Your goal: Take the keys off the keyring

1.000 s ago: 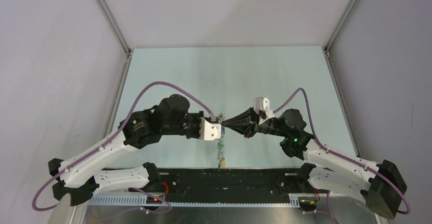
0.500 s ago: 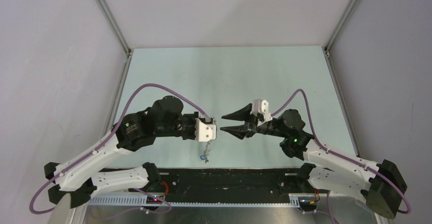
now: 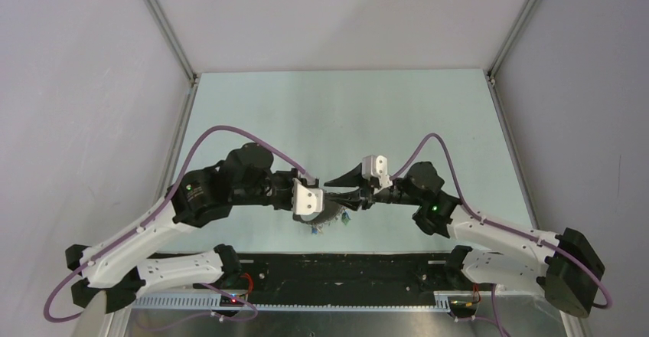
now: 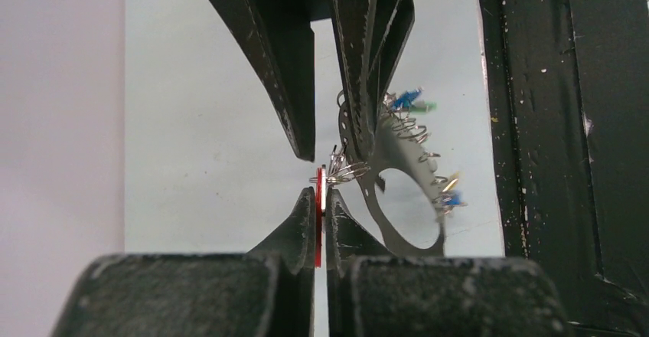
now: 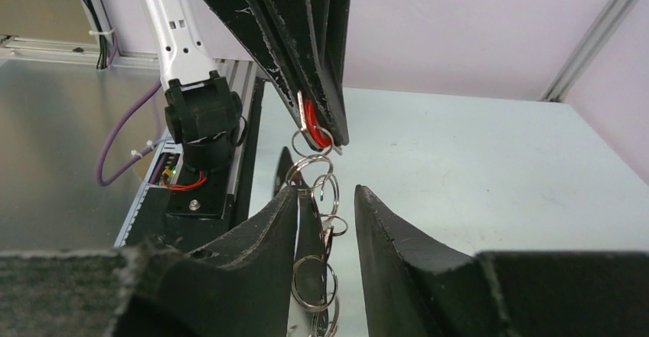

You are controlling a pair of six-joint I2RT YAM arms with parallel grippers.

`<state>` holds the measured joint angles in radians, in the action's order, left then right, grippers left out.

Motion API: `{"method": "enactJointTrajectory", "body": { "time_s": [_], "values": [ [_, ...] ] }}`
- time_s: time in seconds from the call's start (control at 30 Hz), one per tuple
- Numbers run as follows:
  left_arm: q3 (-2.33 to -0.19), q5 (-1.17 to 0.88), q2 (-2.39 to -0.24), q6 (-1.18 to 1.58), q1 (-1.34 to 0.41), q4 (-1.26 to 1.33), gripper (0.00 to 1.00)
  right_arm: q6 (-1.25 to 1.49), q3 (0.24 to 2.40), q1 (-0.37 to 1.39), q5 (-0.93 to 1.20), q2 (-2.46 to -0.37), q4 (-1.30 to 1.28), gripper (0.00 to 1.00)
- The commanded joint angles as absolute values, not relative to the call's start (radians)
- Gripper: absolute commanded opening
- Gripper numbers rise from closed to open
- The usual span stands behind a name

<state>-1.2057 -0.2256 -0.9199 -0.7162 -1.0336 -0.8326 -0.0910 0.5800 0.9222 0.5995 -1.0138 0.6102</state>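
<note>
The left gripper [image 4: 320, 197] is fully closed on the red head of one key [image 4: 317, 233], over the table [image 4: 207, 122]. From this key a short chain of small rings [image 5: 312, 170] leads to the keyring [image 4: 394, 147], which is just beside the gripper tips, on the side toward the arm bases. The right gripper [image 5: 325, 199] is partly open. The rings pass between its fingers and touch one finger, but they are not clamped. The other keys [image 4: 409, 101], blue, green and yellow, sit round the hoop.
</note>
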Motion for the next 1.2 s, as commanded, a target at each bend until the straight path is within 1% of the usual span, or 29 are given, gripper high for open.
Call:
{"method": "enactJointTrajectory", "body": {
  "time_s": [0.0, 0.2, 0.3, 0.37, 0.47, 0.57, 0.67, 0.73, 0.83, 0.97, 1.07, 1.13, 1.17],
  "values": [
    [-1.265, -0.267, -0.919, -0.747, -1.038, -0.777, 0.0, -0.151, 0.654, 0.947, 0.607, -1.034, 0.603, 0.39],
    [-1.263, -0.266, -0.934, -0.77, -1.039, -0.778, 0.0, -0.168, 0.675, 0.956, 0.611, -1.061, 0.604, 0.42],
    [-1.263, -0.266, -0.941, -0.786, -1.039, -0.777, 0.0, -0.176, 0.685, 0.956, 0.613, -1.071, 0.602, 0.42],
    [-1.268, -0.264, -0.946, -0.796, -1.039, -0.776, 0.0, -0.181, 0.693, 0.954, 0.618, -1.085, 0.595, 0.4],
    [-1.275, -0.25, -0.95, -0.809, -1.039, -0.776, 0.0, -0.18, 0.696, 0.95, 0.623, -1.091, 0.588, 0.28],
    [-1.283, -0.225, -0.953, -0.82, -1.039, -0.777, 0.0, -0.173, 0.696, 0.941, 0.632, -1.092, 0.581, 0.22],
    [-1.287, -0.198, -0.957, -0.835, -1.039, -0.775, 0.0, -0.162, 0.696, 0.926, 0.638, -1.089, 0.578, 0.12],
    [-1.289, -0.177, -0.966, -0.838, -1.037, -0.765, 0.0, -0.149, 0.696, 0.914, 0.641, -1.089, 0.576, 0.09],
    [-1.277, -0.159, -0.971, -0.849, -1.037, -0.749, 0.0, -0.097, 0.696, 0.889, 0.631, -1.09, 0.596, 0.07],
    [-1.239, -0.14, -0.976, -0.864, -1.036, -0.716, 0.0, 0.11, 0.696, 0.833, 0.572, -1.109, 0.675, 0.0],
    [-1.225, -0.128, -0.991, -0.869, -1.023, -0.681, 0.0, 0.34, 0.695, 0.801, 0.536, -1.137, 0.728, 0.02],
    [-1.236, -0.129, -1.014, -0.867, -1.007, -0.654, 0.0, 0.456, 0.696, 0.789, 0.502, -1.153, 0.745, 0.09],
    [-1.242, -0.132, -1.024, -0.863, -0.993, -0.646, 0.0, 0.517, 0.696, 0.782, 0.483, -1.156, 0.749, 0.18]
  ]
}}
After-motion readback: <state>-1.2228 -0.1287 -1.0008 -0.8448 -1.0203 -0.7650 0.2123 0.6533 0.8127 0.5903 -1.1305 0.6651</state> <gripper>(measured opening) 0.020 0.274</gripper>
